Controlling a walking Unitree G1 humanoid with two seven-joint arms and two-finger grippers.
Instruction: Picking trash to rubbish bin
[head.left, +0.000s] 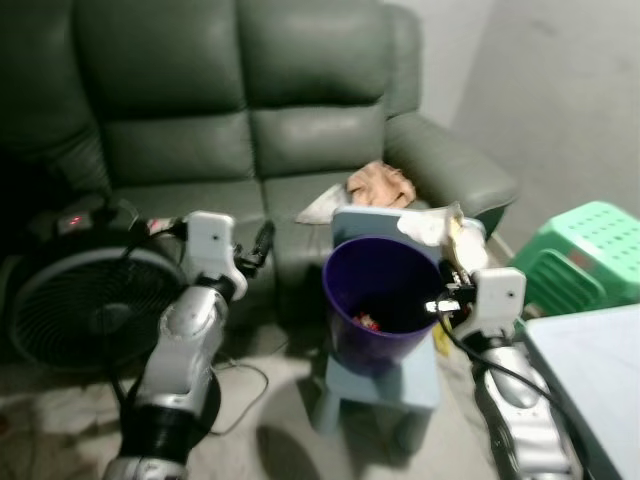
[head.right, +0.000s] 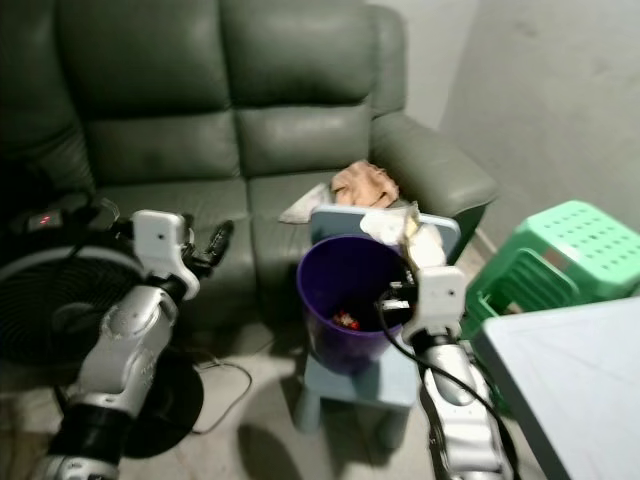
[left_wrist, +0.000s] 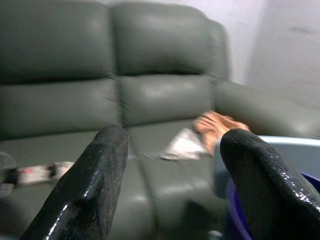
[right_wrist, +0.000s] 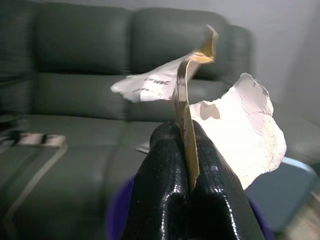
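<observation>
A purple bin (head.left: 385, 330) with some trash at its bottom stands on a light blue stool (head.left: 400, 385) in front of the green sofa (head.left: 230, 130). My right gripper (right_wrist: 184, 131) is shut on a torn piece of white and brown cardboard (right_wrist: 245, 130), held at the bin's right rim (head.left: 437, 226). My left gripper (left_wrist: 172, 145) is open and holds nothing, raised left of the bin and pointing at the sofa seat. On the seat lie a white paper (left_wrist: 182, 145) and a crumpled tan wad (head.left: 380, 184).
A black floor fan (head.left: 85, 305) stands at the left with a cable on the floor. A green plastic stool (head.left: 585, 250) and a white tabletop (head.left: 600, 370) are at the right. A small white item (left_wrist: 37, 173) lies on the sofa's left seat.
</observation>
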